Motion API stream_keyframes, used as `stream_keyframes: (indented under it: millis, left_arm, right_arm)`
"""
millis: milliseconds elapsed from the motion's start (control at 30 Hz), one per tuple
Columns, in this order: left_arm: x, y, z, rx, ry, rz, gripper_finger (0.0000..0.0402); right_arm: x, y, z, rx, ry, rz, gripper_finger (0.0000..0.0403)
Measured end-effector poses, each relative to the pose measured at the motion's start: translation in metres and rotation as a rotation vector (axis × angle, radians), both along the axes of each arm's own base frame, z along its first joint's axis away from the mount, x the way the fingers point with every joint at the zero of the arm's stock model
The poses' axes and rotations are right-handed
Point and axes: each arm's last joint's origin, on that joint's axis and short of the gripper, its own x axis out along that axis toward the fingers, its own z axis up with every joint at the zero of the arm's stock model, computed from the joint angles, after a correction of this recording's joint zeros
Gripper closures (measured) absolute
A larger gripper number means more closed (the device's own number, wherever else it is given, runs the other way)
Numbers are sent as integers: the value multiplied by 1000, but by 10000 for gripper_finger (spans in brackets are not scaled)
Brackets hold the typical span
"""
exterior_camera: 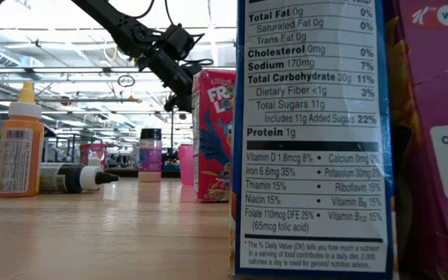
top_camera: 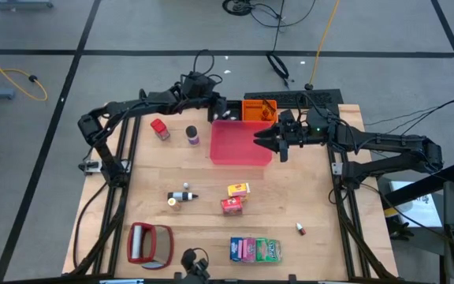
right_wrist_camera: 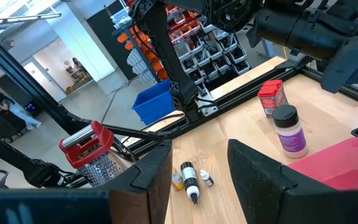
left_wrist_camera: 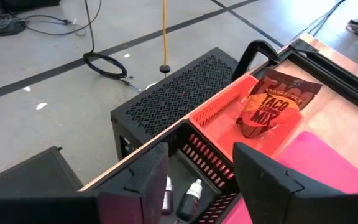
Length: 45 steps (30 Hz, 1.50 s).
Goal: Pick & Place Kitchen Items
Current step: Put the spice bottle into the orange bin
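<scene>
My left gripper (left_wrist_camera: pixel 194 177) is hovering over the black bin (left_wrist_camera: pixel 194 186) at the table's far edge, fingers parted and holding nothing. Below them two small bottles (left_wrist_camera: pixel 193 194) are lying in the bin. Just beside it, the orange bin (left_wrist_camera: pixel 219 115) is holding a taco mix packet (left_wrist_camera: pixel 272 106).

My right gripper (top_camera: pixel 268 140) is hanging over the pink tray (top_camera: pixel 235 146) near the far edge, fingers apart, nothing between them.

Items waiting on the table:
- red container (top_camera: pixel 160 128) and purple jar (top_camera: pixel 191 135), far left, beside the tray
- white-and-black bottle (top_camera: pixel 183 195) and yellow-capped bottle (top_camera: pixel 175 203), middle left
- yellow carton (top_camera: pixel 238 188) and red carton (top_camera: pixel 232 205), centre
- blue, pink and green packets (top_camera: pixel 254 249), near edge
- one tiny red item (top_camera: pixel 299 229), near right

The red-framed grater (top_camera: pixel 150 243) is sitting at the near left corner.

Step, as I am reading it: I am releasing into the black bin. The next move calls for lifting clear, then reaching for a nearby item, likely the red container or purple jar.
</scene>
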Motion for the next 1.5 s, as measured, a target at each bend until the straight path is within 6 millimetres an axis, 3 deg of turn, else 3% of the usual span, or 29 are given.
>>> stream_keyframes:
  millis: [267, 633, 833, 1267, 1500]
  left_arm:
    - [1, -14, 9, -49, -30, -168, 215]
    - [-45, -47, 29, -207, 233, -222, 215]
    - [-60, -58, 29, -263, 357, -188, 213]
    - [-59, -71, 21, -252, 511, -179, 118]
    - [-61, -73, 13, -254, 540, -170, 106]
  right_arm:
    - [0, 0, 0, 0, 0, 0, 257]
    - [0, 0, 0, -25, 0, 1, 257]
    - [0, -1, 0, -30, 0, -1, 257]
    - [0, -1, 0, -30, 0, -2, 257]
    - [0, -1, 0, -30, 0, -2, 257]
